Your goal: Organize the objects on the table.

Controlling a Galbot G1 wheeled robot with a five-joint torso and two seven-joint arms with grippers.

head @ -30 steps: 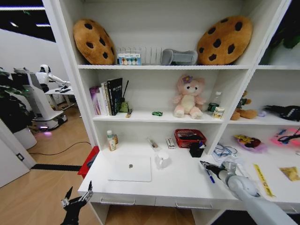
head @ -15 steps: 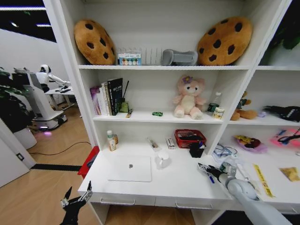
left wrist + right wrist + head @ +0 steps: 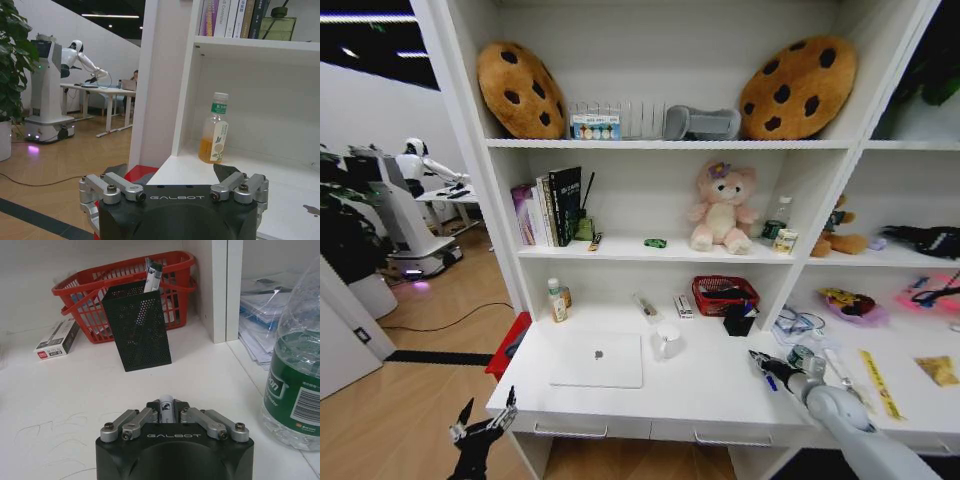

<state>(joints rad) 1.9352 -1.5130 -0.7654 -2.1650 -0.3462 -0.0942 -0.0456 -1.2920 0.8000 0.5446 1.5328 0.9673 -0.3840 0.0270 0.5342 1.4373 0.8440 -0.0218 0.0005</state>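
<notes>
Pens and small desk things are what matter on this long white table (image 3: pixel 700 395), a smooth flat top with shallow drawers and slim metal handles along its front edge. A thin silver laptop (image 3: pixel 599 361) lies closed on the left part of the top, a matte slab with rounded corners, and a white mug (image 3: pixel 667 341) stands just beside its right edge. Further back sits a red plastic basket (image 3: pixel 165 287) with an open lattice wall, and in front of it a black perforated metal pen cup (image 3: pixel 138 330), boxy and leaning slightly, with a white pen-like thing poking out of it. A small flat carton (image 3: pixel 56 339) lies to one side of the basket. A clear ribbed water bottle (image 3: pixel 295 385) with a green label stands close by the right arm.

The right gripper (image 3: pixel 760 361) hovers low over the right half of the table, its black fingers drawn together around a slim white-and-dark pen (image 3: pixel 166 412), whose barrel pokes up between the linkages in the right wrist view. The pen's blue end shows just beside that gripper.

The left gripper (image 3: pixel 483 423) hangs just off the table's left front corner, over the wooden floor, fingers spread wide and touching nothing. On the shelf above the desk a tiny green toy car (image 3: pixel 655 242) rests beside a pink plush.
</notes>
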